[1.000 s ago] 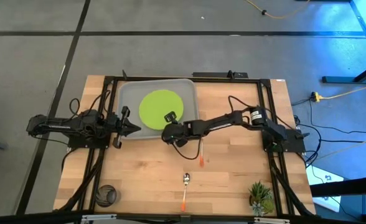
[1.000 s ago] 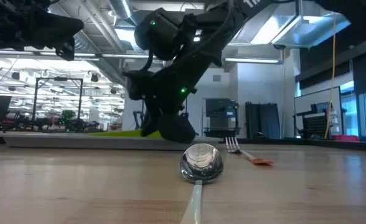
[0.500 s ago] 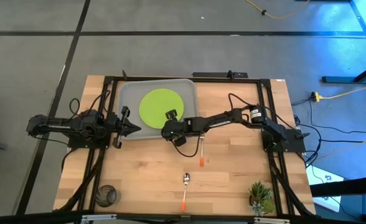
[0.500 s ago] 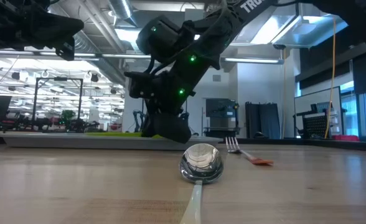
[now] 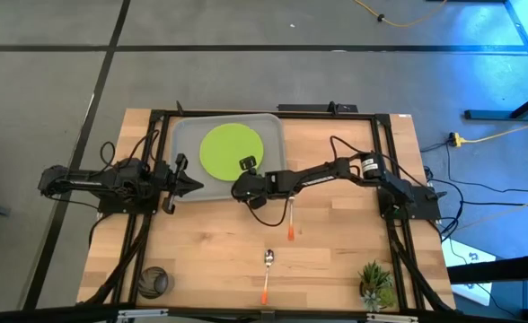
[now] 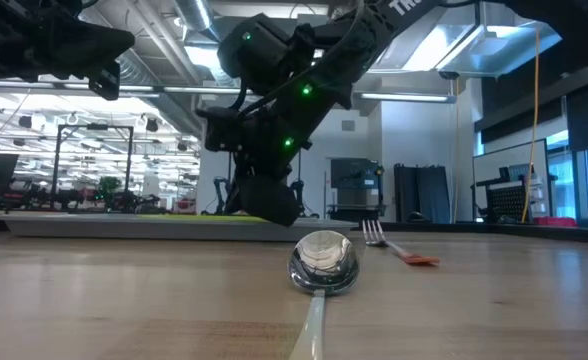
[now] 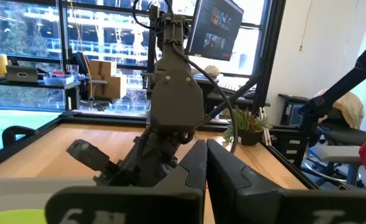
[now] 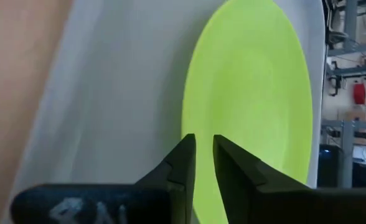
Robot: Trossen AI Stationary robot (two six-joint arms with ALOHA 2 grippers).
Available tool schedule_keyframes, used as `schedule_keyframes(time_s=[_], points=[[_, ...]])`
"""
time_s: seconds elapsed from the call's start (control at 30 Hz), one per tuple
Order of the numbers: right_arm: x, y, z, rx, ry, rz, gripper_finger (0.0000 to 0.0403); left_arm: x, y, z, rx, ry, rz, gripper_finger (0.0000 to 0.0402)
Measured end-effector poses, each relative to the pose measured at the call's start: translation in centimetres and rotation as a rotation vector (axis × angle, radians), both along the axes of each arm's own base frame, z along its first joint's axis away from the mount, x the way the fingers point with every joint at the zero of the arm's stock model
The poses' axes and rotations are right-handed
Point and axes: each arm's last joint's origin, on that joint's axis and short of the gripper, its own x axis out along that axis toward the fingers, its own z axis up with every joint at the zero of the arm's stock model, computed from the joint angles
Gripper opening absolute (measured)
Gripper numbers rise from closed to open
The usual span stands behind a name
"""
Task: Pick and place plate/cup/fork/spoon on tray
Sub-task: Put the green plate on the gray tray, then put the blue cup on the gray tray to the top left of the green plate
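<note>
One wooden table (image 5: pixel 336 251), grey floor (image 5: pixel 48 81) around.

Lime-green plate (image 5: pixel 231 152) flat in grey tray (image 5: pixel 185 135); fork (image 5: pixel 291 218), spoon (image 5: pixel 267 273), cup (image 5: pixel 154 281) on table

The light wooden table (image 5: pixel 336 242) has the grey tray (image 5: pixel 185 135) sitting toward its far edge, left of centre, with the green plate (image 5: pixel 230 151) lying flat in it. Out on the bare wood the fork (image 5: pixel 291 220) lies just right of the tray's near corner, and the spoon (image 5: pixel 268 269) lies a bit nearer the front edge, both with orange handles pointing to the front. The dark cup (image 5: pixel 154 282) stands in the front left corner and a little potted plant (image 5: pixel 374 283) in the front right one
</note>
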Motion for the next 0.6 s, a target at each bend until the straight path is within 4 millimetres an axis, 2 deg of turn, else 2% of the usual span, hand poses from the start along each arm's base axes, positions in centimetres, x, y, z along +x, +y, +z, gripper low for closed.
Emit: schedule_keyframes(time_s=[0.17,0.27,0.43,0.6], points=[[0.0,0.5,0.0,0.009,0.006,0.017,0.0063,0.0,0.0,0.0,0.000,0.000,0.000,0.0000],[-0.2,1.2,1.0,0.002,-0.014,0.026,0.0063,0.0,0.0,0.0,0.000,0.000,0.000,0.0000],[-0.9,3.0,4.5,0.054,-0.087,0.048,0.0063,0.0,-0.1,0.0,0.005,0.001,-0.034,0.0000],[-2.4,4.0,8.4,0.205,-0.142,0.064,0.0063,-0.1,-0.4,0.0,0.020,0.000,-0.145,0.0000]])
